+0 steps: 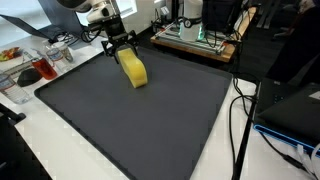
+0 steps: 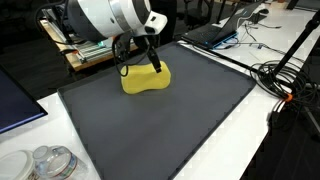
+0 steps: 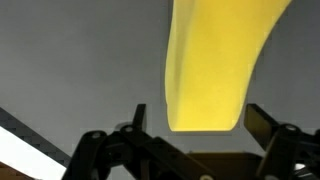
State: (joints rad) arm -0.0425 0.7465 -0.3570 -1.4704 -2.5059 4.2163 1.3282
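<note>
A yellow sponge-like block [image 1: 133, 70] lies on the dark grey mat [image 1: 150, 125] near its far edge. It shows in both exterior views, [image 2: 146, 80] too. My gripper [image 1: 118, 45] hangs over its far end with the jaws spread wide, one finger on each side. In the wrist view the yellow block [image 3: 215, 60] runs from the top of the frame down between the two black fingertips [image 3: 266, 122], and my gripper [image 3: 200, 120] stands open, with a gap on each side of the block. Nothing is gripped.
A clear container and a red item [image 1: 32, 72] sit on the white table beside the mat. Electronics and cables [image 1: 195, 35] stand behind it. Cables [image 2: 285, 75] trail off one side, a laptop [image 2: 225, 30] stands behind, and clear lidded jars [image 2: 45, 163] are near a corner.
</note>
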